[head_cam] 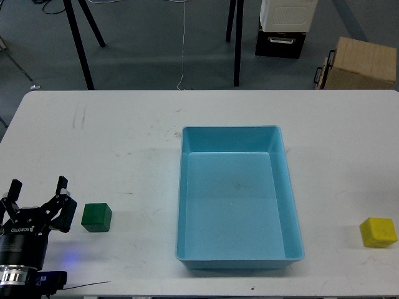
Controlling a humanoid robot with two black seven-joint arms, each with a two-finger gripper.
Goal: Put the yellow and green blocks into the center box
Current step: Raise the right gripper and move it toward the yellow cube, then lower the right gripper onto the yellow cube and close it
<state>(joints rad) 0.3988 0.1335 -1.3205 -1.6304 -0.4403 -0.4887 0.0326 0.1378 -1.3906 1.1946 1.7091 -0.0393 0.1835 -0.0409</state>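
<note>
A green block (96, 217) sits on the white table at the front left. A yellow block (378, 232) sits at the front right. The empty light-blue box (187, 187) stands in the middle of the table. My left gripper (37, 190) is open, its two fingers apart, at the front left corner just left of the green block and not touching it. My right gripper is out of view.
The white table (112, 143) spans the view. Behind it on the floor are black stand legs (81, 43), a black-and-white case (282, 28) and a cardboard box (358, 62).
</note>
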